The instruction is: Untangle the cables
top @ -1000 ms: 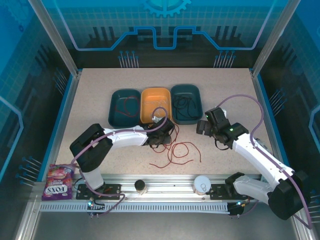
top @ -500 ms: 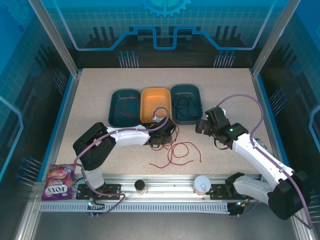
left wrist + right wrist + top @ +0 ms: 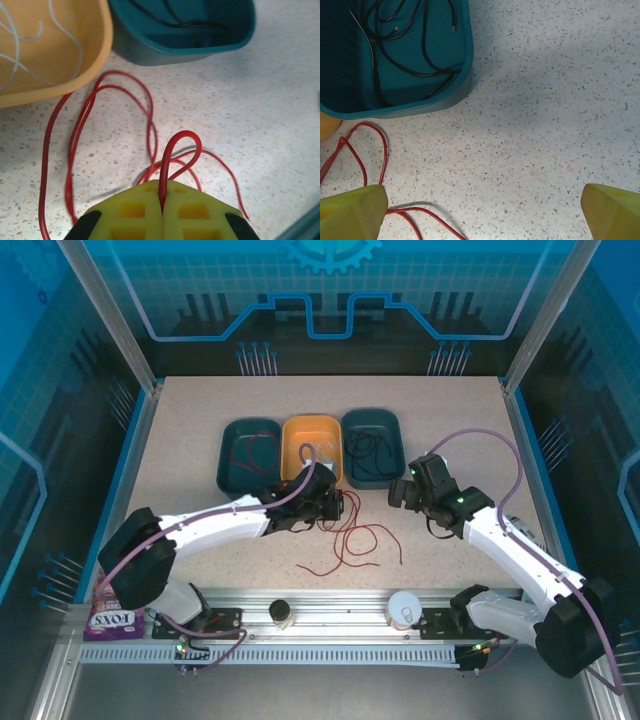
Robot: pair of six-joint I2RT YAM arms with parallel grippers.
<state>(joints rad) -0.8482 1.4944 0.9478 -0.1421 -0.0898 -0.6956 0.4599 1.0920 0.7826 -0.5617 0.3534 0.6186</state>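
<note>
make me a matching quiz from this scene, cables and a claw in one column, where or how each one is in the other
Things:
1. black cables
2. white cables
3. loose red cable
4. right claw

Places or states:
A. open, holding nothing
B. pinched in the shut left claw
C. in the orange tray
D. in the right-end teal tray

Pairs: 1-D, 2-C, 3-B, 4-A

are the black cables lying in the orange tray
No, the black cables lie inside the teal tray, which stands beside the orange tray.
</note>
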